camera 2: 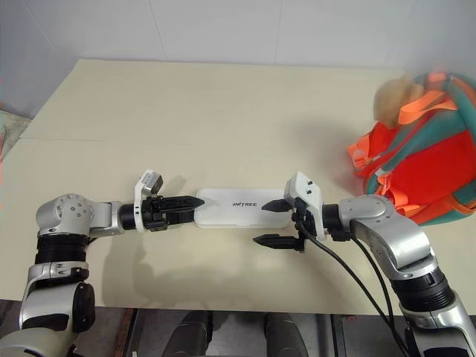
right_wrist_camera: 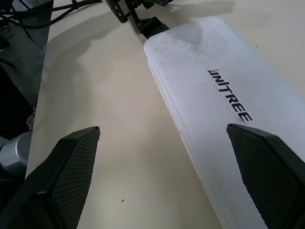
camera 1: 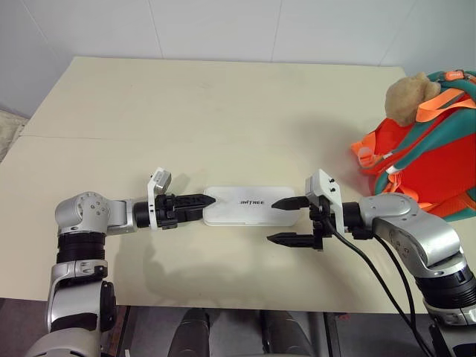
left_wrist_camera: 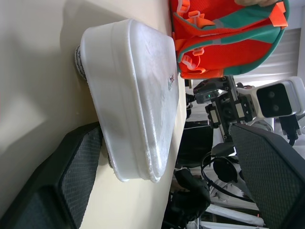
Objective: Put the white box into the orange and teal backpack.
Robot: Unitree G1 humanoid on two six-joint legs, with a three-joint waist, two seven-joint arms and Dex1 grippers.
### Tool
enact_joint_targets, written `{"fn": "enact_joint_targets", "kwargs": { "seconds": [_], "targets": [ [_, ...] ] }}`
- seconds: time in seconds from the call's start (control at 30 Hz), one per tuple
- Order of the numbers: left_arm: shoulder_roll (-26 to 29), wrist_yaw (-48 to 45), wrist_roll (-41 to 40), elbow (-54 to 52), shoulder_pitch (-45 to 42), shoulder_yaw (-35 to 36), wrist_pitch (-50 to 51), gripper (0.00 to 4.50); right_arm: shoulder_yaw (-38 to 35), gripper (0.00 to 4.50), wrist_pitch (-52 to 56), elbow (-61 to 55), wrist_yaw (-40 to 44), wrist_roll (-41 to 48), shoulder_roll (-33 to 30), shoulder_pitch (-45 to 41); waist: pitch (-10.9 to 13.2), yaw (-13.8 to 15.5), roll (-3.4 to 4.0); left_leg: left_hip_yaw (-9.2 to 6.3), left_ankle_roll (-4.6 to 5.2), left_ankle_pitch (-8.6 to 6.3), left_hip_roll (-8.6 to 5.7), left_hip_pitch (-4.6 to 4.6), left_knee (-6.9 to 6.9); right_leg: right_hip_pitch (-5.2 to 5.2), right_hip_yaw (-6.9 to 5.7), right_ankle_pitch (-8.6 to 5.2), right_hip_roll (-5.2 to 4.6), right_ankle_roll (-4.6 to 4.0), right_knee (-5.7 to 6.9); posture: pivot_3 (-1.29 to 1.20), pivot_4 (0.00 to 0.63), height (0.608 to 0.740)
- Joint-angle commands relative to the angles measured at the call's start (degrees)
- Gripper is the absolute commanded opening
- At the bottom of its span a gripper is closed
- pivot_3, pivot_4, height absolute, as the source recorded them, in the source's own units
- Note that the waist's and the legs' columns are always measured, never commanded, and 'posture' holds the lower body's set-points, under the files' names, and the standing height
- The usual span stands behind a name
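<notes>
Two spread-fingered grippers flank the white box [camera 1: 248,205] lying flat on the table [camera 1: 223,111]: left gripper [camera 1: 199,201] at one short end, right gripper [camera 1: 286,220] at the other, neither gripping it.

Table [camera 1: 223,111]: pale beige top, matte, wide and rectangular, with sharp far corners. A faint seam line crosses the left part of the surface, running toward the left edge. Soft shadows lie on the top near the front edge; lighting is even and diffuse. Wall [camera 1: 223,26] behind the table: white panels with thin vertical and slanted joints. Floor [camera 1: 149,327] below the front edge: dark grey. A light textured patch [camera 1: 7,130] shows at far left.
</notes>
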Motion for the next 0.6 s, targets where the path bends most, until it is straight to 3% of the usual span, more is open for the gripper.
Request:
{"fn": "enact_joint_targets", "kwargs": {
  "seconds": [0.03, 0.23, 0.4, 0.6],
  "targets": [
    [-0.04, 1.64, 0.94, 1.3, 1.94, -1.13, 0.53, 4.46, -3.61, 4.5, 3.95, -2.22, -0.35, 2.44, -3.51, 0.47, 0.0, 0.0, 0.0, 0.0, 0.0, 0.0, 0.0, 0.0, 0.0, 0.0, 0.0, 0.0, 0.0, 0.0, 0.0, 0.0, 0.15, 0.74],
    [0.11, 1.77, 0.81, 0.25, 2.97, -0.8, 0.55, 4.46, -5.72, 4.5, 15.46, 1.47, -3.09, 5.26, -7.03, -1.48, -0.02, -0.12, 0.02, 0.0, 0.0, 0.0, 0.01, 0.04, -0.01, 0.0, 0.01, 0.0, 0.0, -0.01, 0.0, 0.0, 0.15, 0.74],
    [0.09, 2.08, 0.53, -0.77, 3.85, -0.14, 0.88, 4.46, -7.23, 4.5, 24.15, 6.05, -6.01, 8.49, -5.2, -5.12, -0.02, -0.22, 0.03, 0.01, 0.0, 0.0, 0.0, 0.04, -0.01, -0.01, 0.02, 0.0, -0.01, -0.01, -0.01, 0.0, 0.15, 0.74],
    [-0.96, 3.02, 0.07, -2.61, 5.08, 0.75, 1.55, 4.46, -5.44, 4.5, 24.6, 11.48, -9.33, 6.9, -0.75, -7.89, -0.03, -0.23, 0.03, 0.01, 0.0, 0.0, 0.01, 0.03, -0.11, -0.02, 0.02, 0.0, -0.01, -0.01, -0.13, 0.0, 0.15, 0.74]
  ]
}}
